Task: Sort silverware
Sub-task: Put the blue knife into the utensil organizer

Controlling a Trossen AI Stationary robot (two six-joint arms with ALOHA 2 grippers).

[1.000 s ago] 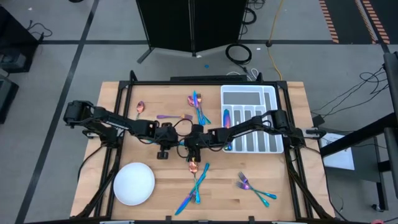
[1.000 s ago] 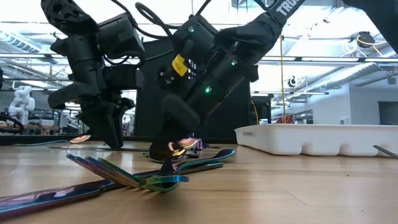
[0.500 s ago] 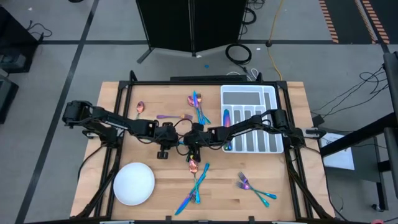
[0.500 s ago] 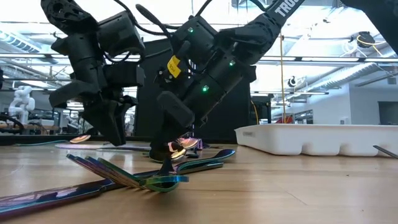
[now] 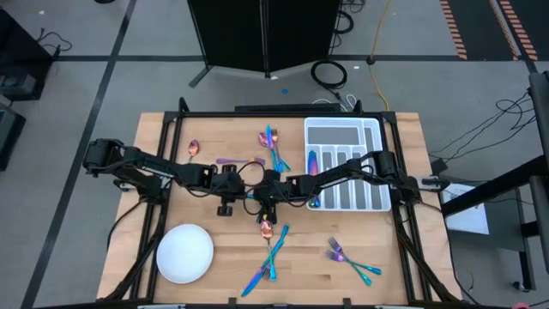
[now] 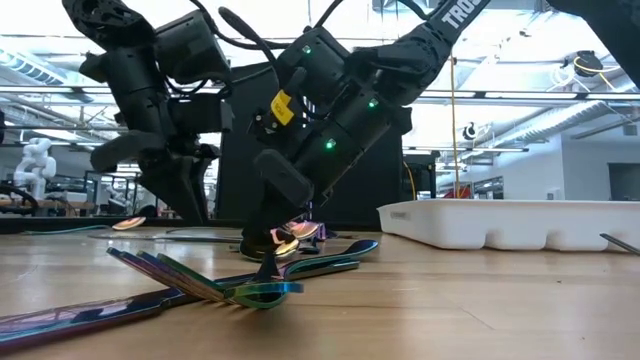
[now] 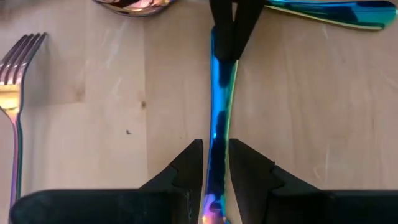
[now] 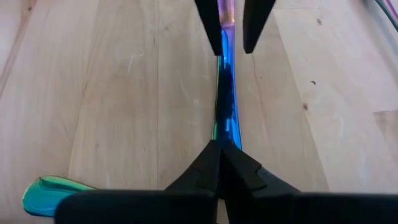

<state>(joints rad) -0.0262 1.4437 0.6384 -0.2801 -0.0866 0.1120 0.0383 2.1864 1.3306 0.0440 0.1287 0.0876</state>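
Silverware piece [image 8: 225,118]: mid-worktop, lying flat | right gripper [image 8: 221,152] just clamped shut on one end | left gripper [image 7: 216,163] slightly open astride the other | handover beginning, lift next

Both arms reach inward and meet at the table's middle, wrists bent down. The left gripper [image 7: 216,163] has its fingers slightly parted, straddling a slim handle. The right gripper [image 8: 222,155] has its fingers pinched together on it.
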